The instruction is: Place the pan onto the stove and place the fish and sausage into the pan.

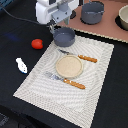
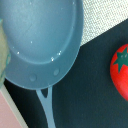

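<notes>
The grey-blue pan [image 1: 64, 36] sits on the far corner of the striped placemat [image 1: 95, 85], beside the pinkish-brown stove [image 1: 102, 29]. My gripper [image 1: 52, 28] hangs just above the pan's side toward the exterior view's left, where the handle lies hidden under it. Its fingers are not clear enough to read. The wrist view shows the pan [image 2: 40, 40] empty, with its thin handle [image 2: 47, 106] pointing toward the bottom edge. The red tomato [image 1: 37, 44] lies on the dark table to the exterior view's left of the pan; it also shows in the wrist view [image 2: 120, 70]. The white fish [image 1: 21, 65] lies nearer the front.
A larger grey pot [image 1: 92, 12] stands on the stove. A pale bowl [image 1: 123, 17] is at the far right. On the placemat lie a beige plate [image 1: 69, 66], a knife [image 1: 80, 57] and a fork [image 1: 65, 80] with orange handles.
</notes>
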### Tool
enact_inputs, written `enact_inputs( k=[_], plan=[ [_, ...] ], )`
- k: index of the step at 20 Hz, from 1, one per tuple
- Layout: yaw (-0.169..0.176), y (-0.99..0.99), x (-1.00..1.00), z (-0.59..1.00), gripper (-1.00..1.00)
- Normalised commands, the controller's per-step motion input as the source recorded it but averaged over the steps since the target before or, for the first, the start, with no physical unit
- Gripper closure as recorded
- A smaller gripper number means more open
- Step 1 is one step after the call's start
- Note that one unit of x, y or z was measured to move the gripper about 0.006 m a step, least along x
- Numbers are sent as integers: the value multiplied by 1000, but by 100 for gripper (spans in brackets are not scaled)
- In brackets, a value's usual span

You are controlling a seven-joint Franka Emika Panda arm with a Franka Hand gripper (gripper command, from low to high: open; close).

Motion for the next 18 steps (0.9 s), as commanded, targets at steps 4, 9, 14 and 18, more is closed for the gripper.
enact_inputs(
  k=[4, 9, 14, 18],
  plan=[
    [9, 0, 100, -334, -100],
    [1, 0, 145, -331, -100],
    [1, 1, 143, -350, -100],
    [0, 0, 61, -341, -100]
  ],
)
